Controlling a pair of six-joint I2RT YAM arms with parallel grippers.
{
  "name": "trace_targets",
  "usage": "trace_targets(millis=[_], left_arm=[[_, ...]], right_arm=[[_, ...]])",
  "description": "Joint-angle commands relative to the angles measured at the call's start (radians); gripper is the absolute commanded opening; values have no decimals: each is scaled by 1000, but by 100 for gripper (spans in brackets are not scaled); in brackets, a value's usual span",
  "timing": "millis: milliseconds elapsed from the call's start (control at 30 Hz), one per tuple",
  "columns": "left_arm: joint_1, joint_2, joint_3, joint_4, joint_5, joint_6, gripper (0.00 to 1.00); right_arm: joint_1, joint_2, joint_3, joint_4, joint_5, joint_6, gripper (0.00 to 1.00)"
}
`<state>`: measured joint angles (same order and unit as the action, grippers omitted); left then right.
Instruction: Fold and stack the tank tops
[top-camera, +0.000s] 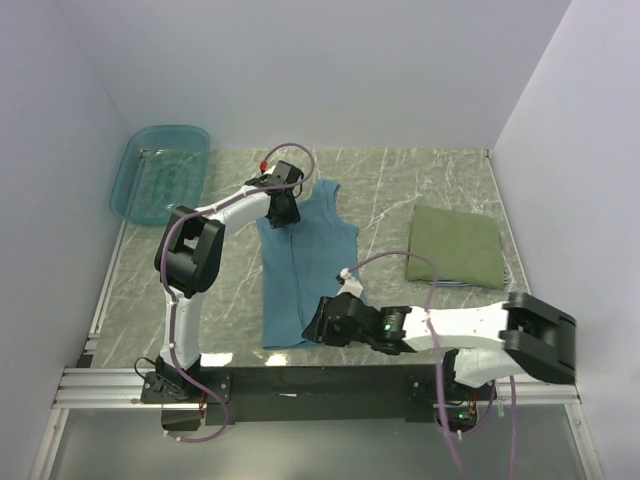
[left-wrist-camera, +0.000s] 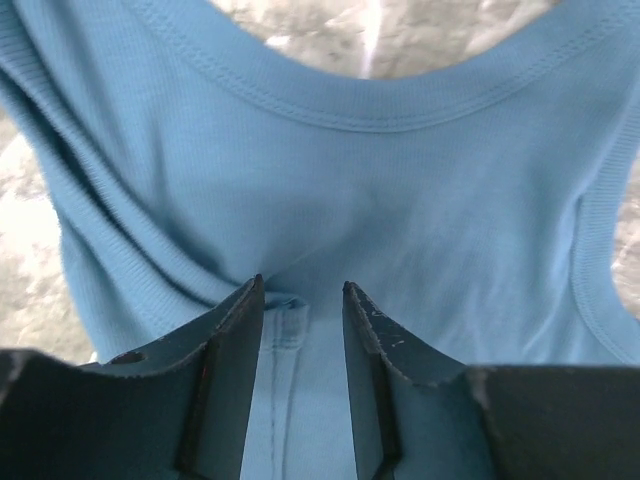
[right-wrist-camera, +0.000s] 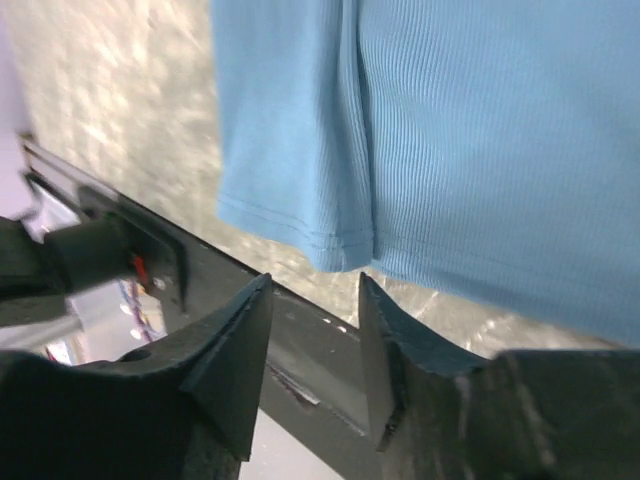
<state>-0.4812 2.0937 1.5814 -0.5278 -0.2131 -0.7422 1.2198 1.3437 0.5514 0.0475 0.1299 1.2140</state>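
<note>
The teal-blue tank top (top-camera: 300, 270) lies flat in the middle of the table, its left side folded over lengthwise. My left gripper (top-camera: 281, 220) hovers at its far left shoulder. In the left wrist view that gripper (left-wrist-camera: 303, 290) is open, with the neckline (left-wrist-camera: 360, 110) ahead and a folded seam (left-wrist-camera: 285, 330) lying between the fingers. My right gripper (top-camera: 312, 326) sits at the near hem. It (right-wrist-camera: 315, 282) is open and empty, and the hem corner (right-wrist-camera: 345, 255) lies just beyond its tips. The olive green tank top (top-camera: 455, 245) rests folded at the right, a thin pale edge (top-camera: 455, 285) showing under it.
A translucent teal basin (top-camera: 160, 172) stands at the far left corner. The black rail (top-camera: 320, 380) runs along the near table edge, right under the right gripper. White walls close in the left, back and right sides.
</note>
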Motion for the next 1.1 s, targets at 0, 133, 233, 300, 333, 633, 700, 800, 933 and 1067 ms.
trace_targets(millis=[0, 133, 233, 300, 333, 633, 700, 800, 933, 1067], left_arm=[[-4, -17, 22, 58, 38, 32, 43], [-4, -84, 0, 98, 60, 29, 48], [-4, -153, -21, 111, 37, -3, 52], [-2, -182, -34, 88, 11, -35, 52], [-3, -204, -43, 68, -14, -92, 51], [-7, -339, -305, 15, -115, -284, 35], [-5, -319, -308, 21, -102, -276, 32], [-4, -247, -272, 37, -78, -246, 28], [-4, -141, -221, 40, -71, -215, 26], [4, -72, -167, 5, -118, -195, 25]], right_arm=[[0, -144, 8, -151, 167, -10, 48], [-92, -244, 31, -299, 220, -74, 52], [-235, -268, 41, -342, 200, -184, 52], [-339, -276, 44, -356, 198, -223, 52], [-371, -279, 51, -360, 191, -260, 52], [-533, -256, 38, -403, 151, -360, 52], [-528, -300, -31, -391, 120, -340, 52], [-508, -360, -135, -345, 85, -294, 52], [-441, -351, -192, -307, 92, -210, 50], [-280, -224, -147, -317, 158, -131, 43]])
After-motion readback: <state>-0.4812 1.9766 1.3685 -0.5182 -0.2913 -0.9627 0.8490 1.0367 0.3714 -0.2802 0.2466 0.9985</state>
